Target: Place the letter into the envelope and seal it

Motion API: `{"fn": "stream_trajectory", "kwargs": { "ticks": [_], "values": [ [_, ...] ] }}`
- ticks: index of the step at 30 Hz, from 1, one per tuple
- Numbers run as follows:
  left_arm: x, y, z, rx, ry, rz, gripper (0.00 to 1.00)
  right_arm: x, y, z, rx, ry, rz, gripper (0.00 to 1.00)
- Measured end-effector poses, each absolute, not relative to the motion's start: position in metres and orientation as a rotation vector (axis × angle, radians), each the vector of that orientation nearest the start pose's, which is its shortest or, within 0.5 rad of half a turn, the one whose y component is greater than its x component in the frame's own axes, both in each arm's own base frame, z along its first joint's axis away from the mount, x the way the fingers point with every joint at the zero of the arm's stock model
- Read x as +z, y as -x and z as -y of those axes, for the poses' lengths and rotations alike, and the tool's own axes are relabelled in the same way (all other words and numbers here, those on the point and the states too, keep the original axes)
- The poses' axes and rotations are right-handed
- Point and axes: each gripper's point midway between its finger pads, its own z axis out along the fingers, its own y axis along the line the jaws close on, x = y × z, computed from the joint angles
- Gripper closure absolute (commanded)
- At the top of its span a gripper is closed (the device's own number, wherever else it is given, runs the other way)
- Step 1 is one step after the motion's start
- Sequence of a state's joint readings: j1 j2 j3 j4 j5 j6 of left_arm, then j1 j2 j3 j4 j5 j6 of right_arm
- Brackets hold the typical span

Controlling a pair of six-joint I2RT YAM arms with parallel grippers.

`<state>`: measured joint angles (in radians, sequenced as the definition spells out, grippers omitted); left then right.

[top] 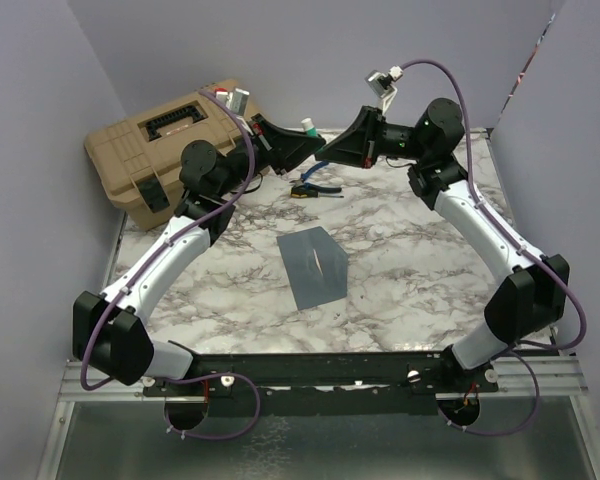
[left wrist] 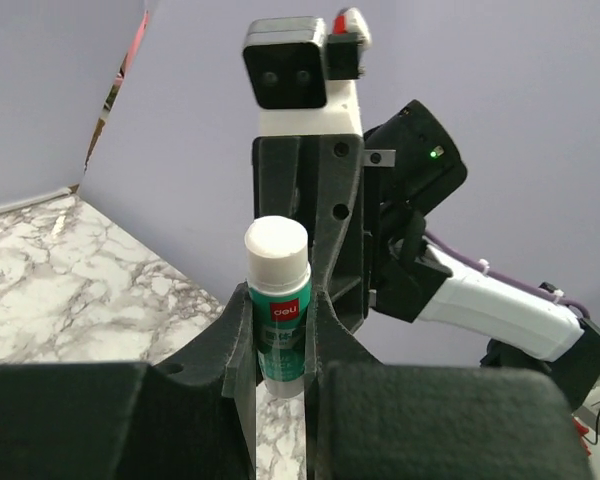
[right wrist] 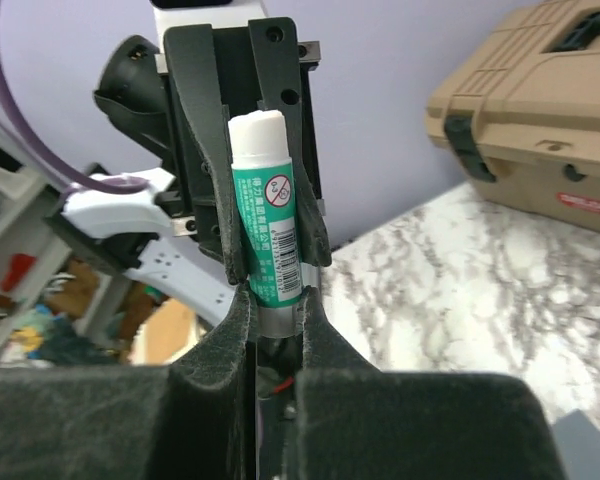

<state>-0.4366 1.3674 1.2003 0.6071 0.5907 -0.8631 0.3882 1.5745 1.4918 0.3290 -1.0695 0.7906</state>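
The slate blue-grey envelope (top: pixel 315 265) lies flat on the middle of the marble table (top: pixel 410 270); a corner of the envelope (right wrist: pixel 586 446) also shows in the right wrist view. The letter is out of view. Both arms meet above the table's far edge, holding a green glue stick (top: pixel 306 127) between them. My left gripper (top: pixel 308 142) (left wrist: pixel 280 320) is shut on the stick's green body (left wrist: pixel 278 330), white end up. My right gripper (top: pixel 332 150) (right wrist: pixel 277 300) is shut on the stick's grey lower end (right wrist: pixel 277 312), just below the left fingers (right wrist: pixel 212 200).
A tan toolbox (top: pixel 170 150) (right wrist: pixel 540 110) stands at the far left of the table. A blue-handled hand tool (top: pixel 310 188) lies beneath the joined grippers. Purple walls (top: pixel 40 120) close in the back and sides. A metal rail (top: pixel 320 370) runs along the near edge.
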Motion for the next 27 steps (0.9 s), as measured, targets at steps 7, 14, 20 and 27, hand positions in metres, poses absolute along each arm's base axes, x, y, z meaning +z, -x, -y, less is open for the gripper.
{"fn": "stream_trajectory", "kwargs": {
  "ticks": [7, 14, 20, 27],
  "values": [
    [0.459, -0.328, 0.280, -1.435, -0.282, -1.277, 1.00, 0.427, -0.318, -0.294, 1.641, 0.665, -1.496, 0.08],
    [0.453, -0.353, 0.264, -1.430, -0.075, -1.293, 1.00, 0.443, -0.333, -0.275, 1.280, 0.581, -1.405, 0.07],
    [0.443, -0.364, 0.264, -1.461, 0.012, -1.327, 1.00, 0.430, -0.338, -0.311, 0.951, 0.620, -1.402, 0.26],
    [0.443, -0.366, 0.263, -1.469, 0.041, -1.331, 1.00, 0.411, -0.368, -0.320, 0.697, 0.661, -1.487, 0.46]
  ]
}}
